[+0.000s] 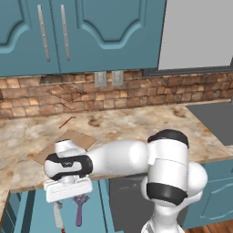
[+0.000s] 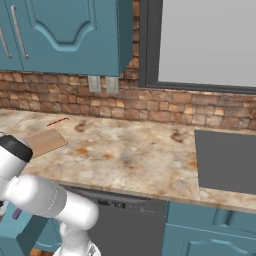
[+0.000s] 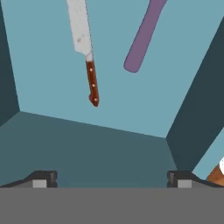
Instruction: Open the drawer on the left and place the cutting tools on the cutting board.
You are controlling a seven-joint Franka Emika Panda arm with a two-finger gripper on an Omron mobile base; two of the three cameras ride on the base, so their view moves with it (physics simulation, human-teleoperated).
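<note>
Gripper [image 3: 111,179] (fingers spread, released) hovers over the open drawer [image 3: 87,148] holding knife [image 3: 85,52] and purple peeler [image 3: 142,37].

Across the middle of your left base view runs the mottled tan stone counter [image 1: 136,123]. Toward its left you see the flat light-brown wooden cutting board [image 1: 75,139] lying on it, and just above that the thin bent red stick [image 1: 66,122], apart from the board. Low at the left of the frame, the open teal drawer [image 1: 98,209] carries the silver-bladed knife with the reddish-brown handle [image 1: 58,217] and the small purple peeler [image 1: 80,210], side by side on its floor, not touching.
</note>
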